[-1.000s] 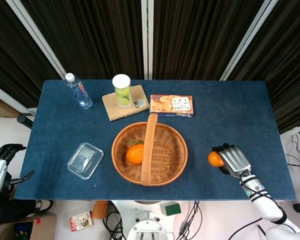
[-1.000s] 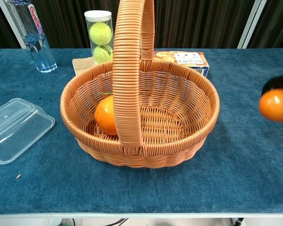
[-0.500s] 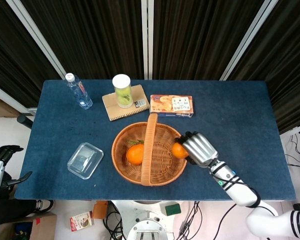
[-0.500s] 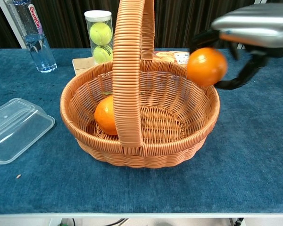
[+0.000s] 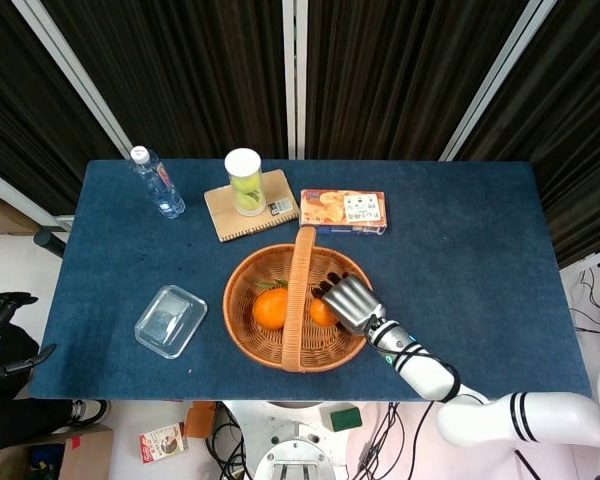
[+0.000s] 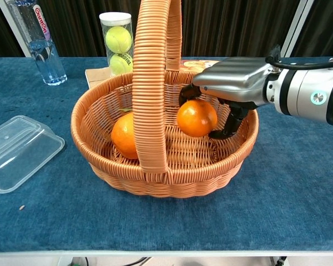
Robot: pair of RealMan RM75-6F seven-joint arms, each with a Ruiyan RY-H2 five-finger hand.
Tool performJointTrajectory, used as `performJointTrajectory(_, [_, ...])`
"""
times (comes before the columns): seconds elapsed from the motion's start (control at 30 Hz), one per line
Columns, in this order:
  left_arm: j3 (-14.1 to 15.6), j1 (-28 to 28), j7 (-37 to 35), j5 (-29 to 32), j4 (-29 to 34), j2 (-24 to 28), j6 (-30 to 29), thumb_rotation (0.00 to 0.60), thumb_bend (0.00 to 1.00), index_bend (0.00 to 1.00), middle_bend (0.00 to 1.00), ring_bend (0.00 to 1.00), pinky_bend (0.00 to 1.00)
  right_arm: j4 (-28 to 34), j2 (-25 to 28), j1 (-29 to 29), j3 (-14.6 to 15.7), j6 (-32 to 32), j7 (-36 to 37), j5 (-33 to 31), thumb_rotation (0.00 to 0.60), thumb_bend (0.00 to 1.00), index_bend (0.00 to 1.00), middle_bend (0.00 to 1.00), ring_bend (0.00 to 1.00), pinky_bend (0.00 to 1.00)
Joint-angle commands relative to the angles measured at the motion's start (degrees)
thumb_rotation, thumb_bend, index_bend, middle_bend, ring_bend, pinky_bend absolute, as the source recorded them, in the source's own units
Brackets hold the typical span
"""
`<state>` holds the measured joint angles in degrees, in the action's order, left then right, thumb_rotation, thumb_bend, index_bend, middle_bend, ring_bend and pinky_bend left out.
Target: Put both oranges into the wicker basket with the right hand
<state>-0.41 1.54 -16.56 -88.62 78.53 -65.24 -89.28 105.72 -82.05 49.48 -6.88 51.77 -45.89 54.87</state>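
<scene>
Though partly hidden overhead, tennis balls (image 6: 118,40).

Dark pleated curtains (image 5: 200,70) with pale vertical frames are hanging behind. A blue-clothed table (image 5: 460,230) is standing on a pale floor (image 5: 20,265).

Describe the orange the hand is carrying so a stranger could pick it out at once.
Find the wicker basket in the middle of the blue table. Two oranges show inside it, one on each side of the tall handle. The carried orange is on the right, gripped by the metal right hand; the other orange lies alone.
</scene>
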Motion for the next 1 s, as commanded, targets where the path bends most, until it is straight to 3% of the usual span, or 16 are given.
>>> performJointTrajectory(0.03, [0.10,0.07,0.09,0.14,0.11,0.08,0.48,0.436,0.12,0.27,0.23,0.17,0.34,1.11,1.12,-1.35,0.18,1.87,4.37,4.62,0.600,0.17,0.00,0.00,0.00,0.16])
performJointTrajectory(0.23, [0.07,0.06,1.63,-0.06,1.60,0.55,0.32,0.435,0.12,0.27,0.23,0.17,0.34,4.69,6.95,-6.60,2.58,7.62,12.68,15.41,0.600,0.16,0.00,0.00,0.00,0.12])
performJointTrajectory(0.37, [0.02,-0.06,2.70,-0.54,2.56,0.48,-0.38,0.437,0.12,0.27,0.23,0.17,0.34,6.88,14.11,-13.74,6.30,17.20,17.29,24.80,0.600,0.16,0.00,0.00,0.00,0.12])
performJointTrajectory(0.47, [-0.04,0.13,3.67,-0.93,3.30,0.48,-0.50,0.433,0.12,0.27,0.23,0.17,0.34,4.87,19.99,-21.81,10.00,27.49,22.83,30.47,0.600,0.16,0.00,0.00,0.00,0.12])
performJointTrajectory(0.6, [0.03,0.36,5.28,-1.59,4.58,0.77,-0.60,0.435,0.12,0.27,0.23,0.17,0.34,-1.25,23.85,-30.09,13.50,34.06,30.32,29.59,0.600,0.16,0.00,0.00,0.00,0.10])
performJointTrajectory(0.77, [0.20,-0.21,7.24,-1.73,5.96,0.94,-1.45,0.438,0.12,0.27,0.23,0.17,0.34,-11.90,21.88,-39.14,14.91,38.69,41.53,25.35,0.600,0.16,0.00,0.00,0.00,0.01])
performJointTrajectory(1.0, [1.02,-0.81,10.92,-1.78,6.57,0.99,-1.16,0.439,0.12,0.27,0.23,0.17,0.34,-27.05,14.03,-45.86,12.61,42.94,48.79,23.94,0.600,0.13,0.00,0.00,0.00,0.00])
